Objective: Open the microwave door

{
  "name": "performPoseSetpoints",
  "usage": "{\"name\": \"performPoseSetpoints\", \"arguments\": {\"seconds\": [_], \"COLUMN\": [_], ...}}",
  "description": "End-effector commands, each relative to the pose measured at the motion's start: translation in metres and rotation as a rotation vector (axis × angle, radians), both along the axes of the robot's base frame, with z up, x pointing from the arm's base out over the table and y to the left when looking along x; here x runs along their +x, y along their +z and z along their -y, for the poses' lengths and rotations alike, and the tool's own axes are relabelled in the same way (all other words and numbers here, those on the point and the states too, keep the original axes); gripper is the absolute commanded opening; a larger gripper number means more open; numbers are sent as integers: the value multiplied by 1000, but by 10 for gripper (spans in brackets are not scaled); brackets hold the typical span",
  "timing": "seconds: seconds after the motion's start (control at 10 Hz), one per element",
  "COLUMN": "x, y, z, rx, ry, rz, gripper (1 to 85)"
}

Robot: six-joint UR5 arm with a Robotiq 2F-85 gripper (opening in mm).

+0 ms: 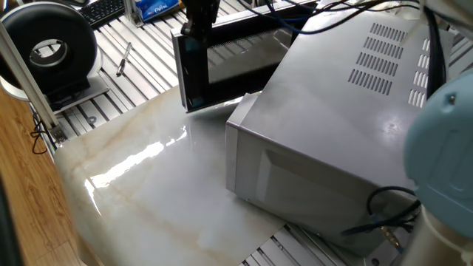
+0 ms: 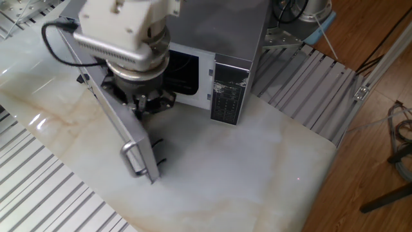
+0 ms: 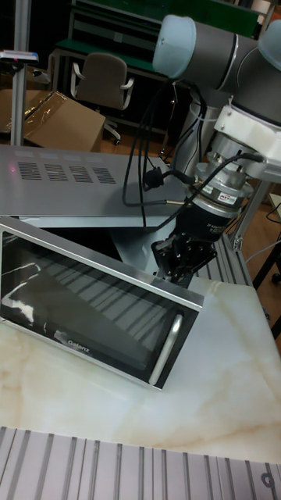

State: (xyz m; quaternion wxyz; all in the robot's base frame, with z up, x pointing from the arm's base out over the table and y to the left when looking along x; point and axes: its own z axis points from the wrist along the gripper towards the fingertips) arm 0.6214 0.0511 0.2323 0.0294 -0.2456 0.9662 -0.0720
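Standing right at the microwave (image 2: 235, 38), the microwave door (image 3: 82, 312) is already swung wide over the table (image 2: 257, 174), so I judge the task nearly finished. The tool (image 3: 178, 269) sits at the door's top edge near the handle (image 3: 165, 348); its fingers are closed.

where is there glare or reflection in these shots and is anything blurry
One fixed view: bright glare streaks on the marble tabletop, and the arm's pale blue joint at the right edge is out of focus. Tall fixed view: dim background, and the microwave door window mirrors striped slats. The other fixed view: evenly lit, sharp.
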Motion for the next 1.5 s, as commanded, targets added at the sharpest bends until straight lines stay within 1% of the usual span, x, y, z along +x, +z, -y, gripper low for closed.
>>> {"name": "performPoseSetpoints", "arguments": {"seconds": [0.0,0.1,0.2,0.3,0.4,0.5,0.6,0.7,0.8,0.9,1.0,1.1,1.2,1.4], "x": [2,-11,-26,-32,-38,-45,-45,-47,-49,-55,-60,-60,-58,-65], "y": [-5,-6,-2,0,-1,-1,0,2,4,4,3,2,2,0], "z": [-6,-15,-22,-23,-32,-32,-24,-24,-25,-28,-27,-26,-26,-26], "rx": [12,45,71,80,127,153,133,136,141,149,143,140,147,167], "ry": [107,46,-51,-125,-192,-239,-269,-307,-337,-362,-374,-380,-388,-433], "rz": [-19,-48,-80,-90,-103,-93,-66,-43,-29,-20,-13,4,13,-3], "gripper": [10,10,10,10,10,10,10,10,10,10,10,10,10,10]}}
